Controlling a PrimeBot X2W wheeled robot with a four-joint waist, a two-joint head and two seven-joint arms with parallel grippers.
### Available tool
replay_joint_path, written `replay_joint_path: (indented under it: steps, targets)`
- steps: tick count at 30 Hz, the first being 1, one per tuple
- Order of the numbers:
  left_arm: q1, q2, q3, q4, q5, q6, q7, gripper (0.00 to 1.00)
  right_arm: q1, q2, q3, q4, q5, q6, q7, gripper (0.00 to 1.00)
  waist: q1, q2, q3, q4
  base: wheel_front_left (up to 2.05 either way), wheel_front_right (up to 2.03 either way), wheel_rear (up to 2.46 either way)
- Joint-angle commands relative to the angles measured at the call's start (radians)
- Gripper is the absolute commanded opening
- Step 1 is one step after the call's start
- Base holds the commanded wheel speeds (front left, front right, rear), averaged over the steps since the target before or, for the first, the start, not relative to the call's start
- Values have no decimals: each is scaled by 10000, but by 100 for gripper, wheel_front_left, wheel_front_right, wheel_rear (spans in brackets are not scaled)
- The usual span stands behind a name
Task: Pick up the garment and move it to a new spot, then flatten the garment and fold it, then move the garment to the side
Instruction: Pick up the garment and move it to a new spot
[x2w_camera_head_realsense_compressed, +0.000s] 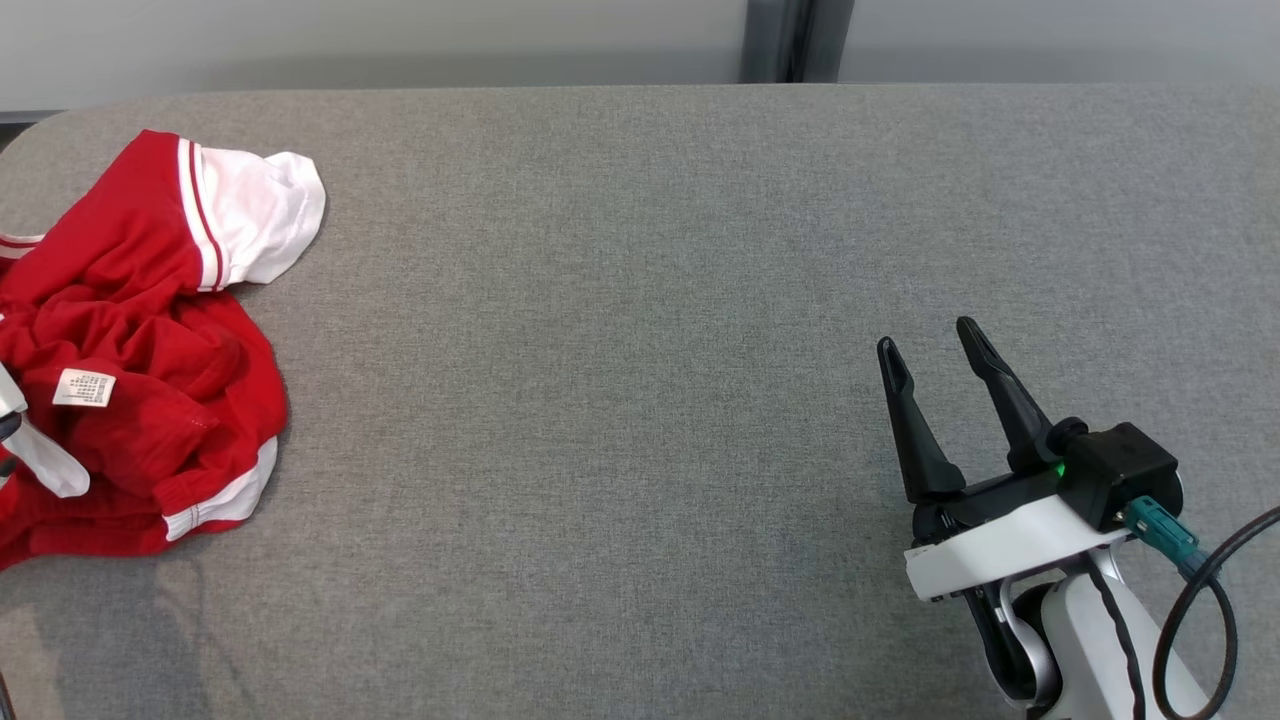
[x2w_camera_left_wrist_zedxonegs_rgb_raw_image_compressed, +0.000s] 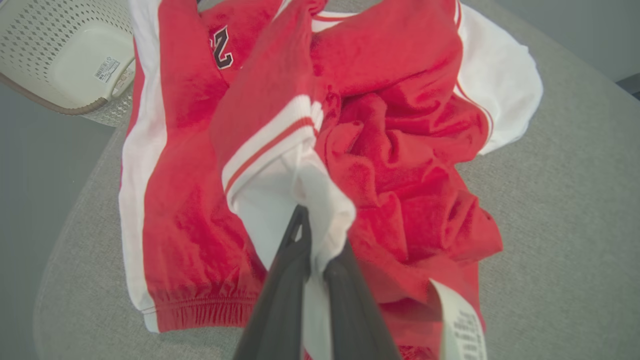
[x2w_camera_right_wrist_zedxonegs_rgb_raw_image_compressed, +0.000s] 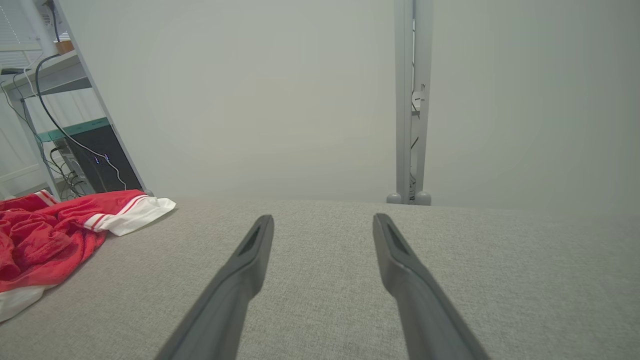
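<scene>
Grey fabric-covered table (x2w_camera_head_realsense_compressed: 640, 250) stands before a pale wall (x2w_camera_right_wrist_zedxonegs_rgb_raw_image_compressed: 275, 100) and metal post (x2w_camera_right_wrist_zedxonegs_rgb_raw_image_compressed: 410, 100). The crumpled red-and-white garment (x2w_camera_head_realsense_compressed: 140, 340) lies at the table's left end, a white fold clenched in the left gripper (x2w_camera_left_wrist_zedxonegs_rgb_raw_image_compressed: 317, 235). The right gripper (x2w_camera_head_realsense_compressed: 926, 337) hovers over the table's right side, jaws apart, empty.

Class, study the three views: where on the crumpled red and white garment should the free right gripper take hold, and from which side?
Probably the white sleeve: it sticks out of the heaped garment over bare table. The open right gripper could come in low from the robot's right and pinch its edge. The left gripper is shut on another white cuff.
</scene>
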Motion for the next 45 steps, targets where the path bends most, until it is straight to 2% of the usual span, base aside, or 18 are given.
replay_joint_path:
  steps: [1, 10, 16, 24, 31, 37, 45]
  targets:
    - [46, 67, -49, 29, 1, -91, -62, 0, -56, -72, 11, 44, 16, 23, -65, 100, 0, 0, -28, 22, 0, 0, 0]
    - [-238, -3, -412, -279, 135, -497, -445, 0, 20, -72, 49, 118, 86, 23, -65, 100, 0, 0, -324, 124, 0, 0, 0]
    - [-434, -498, -901, -1183, -3, -961, -742, 0, 267, -72, 59, 186, 194, 23, -65, 100, 0, 0, -759, 243, 0, 0, 0]
    - [-439, -1108, -1909, -2950, -439, -1168, -547, 0, 516, -75, 186, 289, 465, 23, -65, 100, 0, 0, -1510, -50, 0, 0, 0]
    - [57, -1612, -3104, -5060, -1139, -1155, -91, 0, 708, -72, 14, 320, 431, 23, -65, 100, 0, 0, -1926, -749, 0, 0, 0]
    - [217, -2095, -3794, -6447, -1529, -1139, 128, 0, 696, -75, -41, 288, 491, 23, -65, 100, 0, 0, -2002, -1708, 0, 0, 0]
    - [-216, -3441, -3987, -7678, -2299, -949, 49, 0, 562, -72, -371, 115, 573, 23, -65, 100, 0, 0, -1785, -2939, 0, 0, 0]
